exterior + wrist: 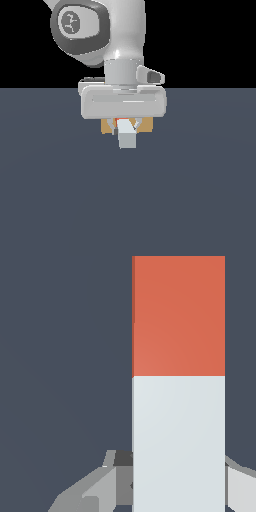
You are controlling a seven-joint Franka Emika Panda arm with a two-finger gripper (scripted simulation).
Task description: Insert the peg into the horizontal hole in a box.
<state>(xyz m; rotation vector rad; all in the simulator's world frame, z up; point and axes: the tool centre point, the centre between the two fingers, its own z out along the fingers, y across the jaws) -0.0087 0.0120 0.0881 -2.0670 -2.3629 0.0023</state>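
Peg (127,136) before mostly hidden box (106,127)

The peg (127,136) sits between the 2 fingers (134,123) of the gripper (125,123), which hangs directly below the arm's wrist (123,70). The box (145,126) stands just behind the gripper, showing on both sides of it. All of it is above the floor (128,200), midway across the exterior view.
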